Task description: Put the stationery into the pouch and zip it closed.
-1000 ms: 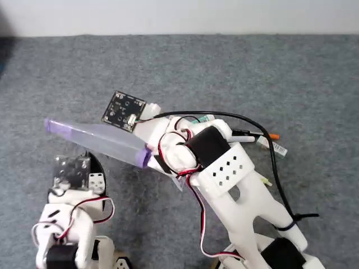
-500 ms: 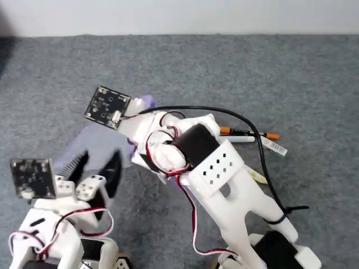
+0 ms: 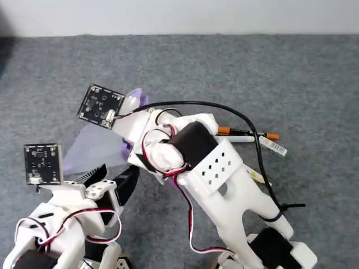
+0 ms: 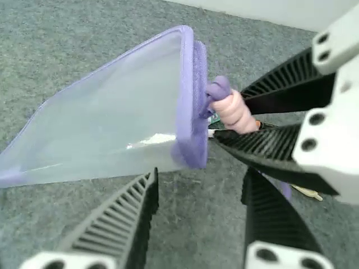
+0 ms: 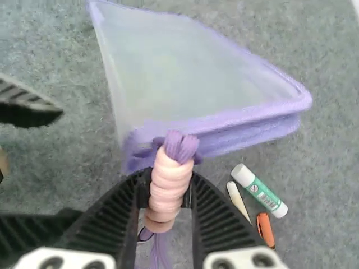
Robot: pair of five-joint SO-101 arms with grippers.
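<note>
Right wrist view gives the grip itself: the right gripper (image 5: 166,193) is clamped narrow on the pink zip pull (image 5: 168,165), whose purple tassel pokes out past the fingertips. The translucent pouch (image 5: 190,78), edged in purple, spreads away from that pull. Beside it on the grey worktop (image 5: 50,129) lie a glue stick (image 5: 259,190), a cream stick (image 5: 238,200) and an orange pen (image 5: 265,228), all outside the pouch. Whether the zip is open or closed cannot be told.

Left wrist view looks from the other side. The left gripper (image 4: 201,190) stands wide apart just short of the pouch's (image 4: 106,117) zip end, touching nothing, with the right gripper (image 4: 230,120) and pull (image 4: 233,109) beyond.

High view lays out the whole worktop (image 3: 291,73): the pouch (image 3: 92,151) sits left of the middle, between the two arms, and the orange pen (image 3: 247,133) lies right of the middle, well apart from it.
</note>
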